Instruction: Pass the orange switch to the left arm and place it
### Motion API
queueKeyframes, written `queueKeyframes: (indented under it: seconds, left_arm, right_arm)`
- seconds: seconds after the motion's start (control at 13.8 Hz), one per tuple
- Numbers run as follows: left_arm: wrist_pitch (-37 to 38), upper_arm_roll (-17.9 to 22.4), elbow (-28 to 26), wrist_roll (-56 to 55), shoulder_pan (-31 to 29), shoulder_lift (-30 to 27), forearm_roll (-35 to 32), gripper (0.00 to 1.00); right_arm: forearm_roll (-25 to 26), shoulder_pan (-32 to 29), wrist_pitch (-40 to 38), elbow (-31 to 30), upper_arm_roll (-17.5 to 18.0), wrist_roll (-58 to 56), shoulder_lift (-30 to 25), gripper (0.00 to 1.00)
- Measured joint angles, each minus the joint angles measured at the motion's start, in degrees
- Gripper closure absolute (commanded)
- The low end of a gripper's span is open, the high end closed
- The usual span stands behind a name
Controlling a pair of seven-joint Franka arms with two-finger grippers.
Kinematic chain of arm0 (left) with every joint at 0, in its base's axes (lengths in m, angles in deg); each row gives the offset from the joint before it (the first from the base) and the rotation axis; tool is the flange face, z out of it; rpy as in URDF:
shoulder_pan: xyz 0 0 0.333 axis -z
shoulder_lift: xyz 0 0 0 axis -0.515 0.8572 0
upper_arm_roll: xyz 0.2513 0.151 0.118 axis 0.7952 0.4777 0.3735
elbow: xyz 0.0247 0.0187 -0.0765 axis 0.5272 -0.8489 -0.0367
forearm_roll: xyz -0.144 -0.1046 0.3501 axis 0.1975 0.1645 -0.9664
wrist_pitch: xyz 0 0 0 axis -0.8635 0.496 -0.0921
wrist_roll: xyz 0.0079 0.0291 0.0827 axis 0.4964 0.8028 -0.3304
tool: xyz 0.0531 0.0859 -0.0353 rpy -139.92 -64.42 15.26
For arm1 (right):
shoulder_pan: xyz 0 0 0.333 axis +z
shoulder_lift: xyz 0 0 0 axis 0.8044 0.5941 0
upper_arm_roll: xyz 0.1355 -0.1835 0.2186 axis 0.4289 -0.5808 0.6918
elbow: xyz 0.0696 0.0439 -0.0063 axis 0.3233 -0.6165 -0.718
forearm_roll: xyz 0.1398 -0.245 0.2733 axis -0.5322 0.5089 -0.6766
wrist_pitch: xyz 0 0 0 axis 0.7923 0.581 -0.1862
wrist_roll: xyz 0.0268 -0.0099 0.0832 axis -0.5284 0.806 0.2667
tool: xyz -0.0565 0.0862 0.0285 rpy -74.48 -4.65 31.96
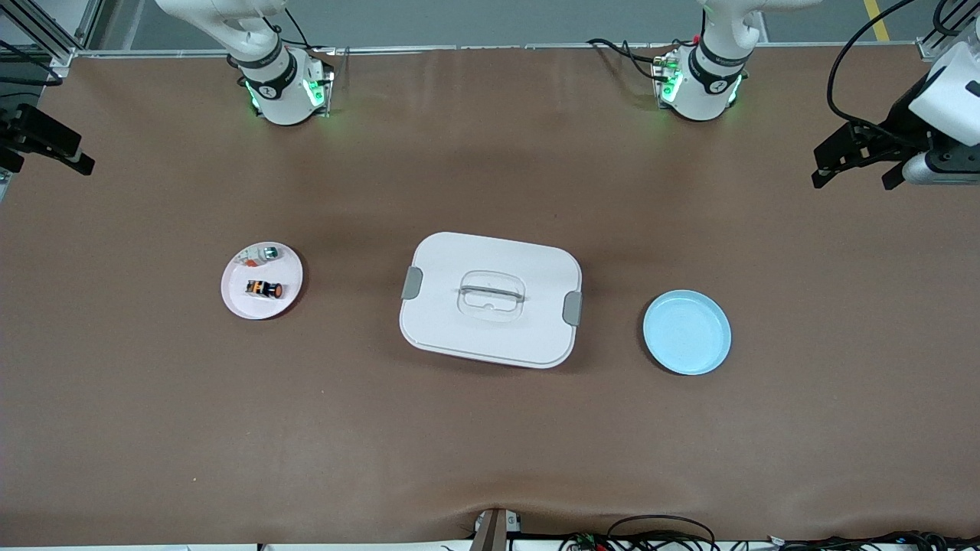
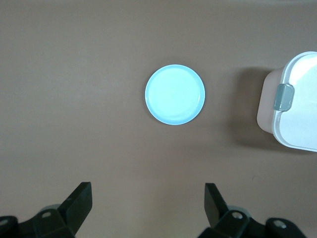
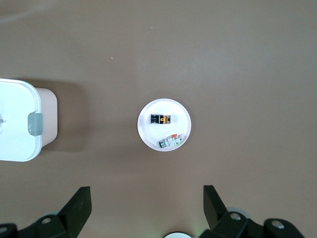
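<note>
Orange switch transfer hasn't kicked off yet, by the look of it, so here's the layout, big stuff first. Mid-table sits the box (image 1: 490, 300), lid latched, parked right between the two plates. The blue plate (image 1: 687, 332) is seen empty toward the left arm's end; the pink plate (image 1: 262, 280) is toward the right arm's end and carries two small parts.

Both arms are held high and out at the table's ends. The left gripper (image 2: 148, 201) is up above the blue plate with jaws spread wide, nothing pinched. The right gripper (image 3: 147, 202) is up above the pink plate, jaws also spread and empty.

The orange switch (image 1: 264, 288) is found lying on its side on the pink plate, nearer the front camera than the white-and-orange piece (image 1: 251, 262). Its long axis runs along the table's length, cap toward the box. The right arm is clearly the closer one, so the first pick is probably its job, with the fingers set across that axis.
</note>
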Motion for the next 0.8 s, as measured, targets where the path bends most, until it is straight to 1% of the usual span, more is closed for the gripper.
queueKeyframes:
  seconds: [0.8]
  left_arm:
    - [0.00, 0.00, 0.02, 0.00, 0.00, 0.01, 0.00, 0.00]
  right_arm:
    - [0.00, -0.02, 0.13, 0.04, -0.66, 0.00, -0.43, 0.00]
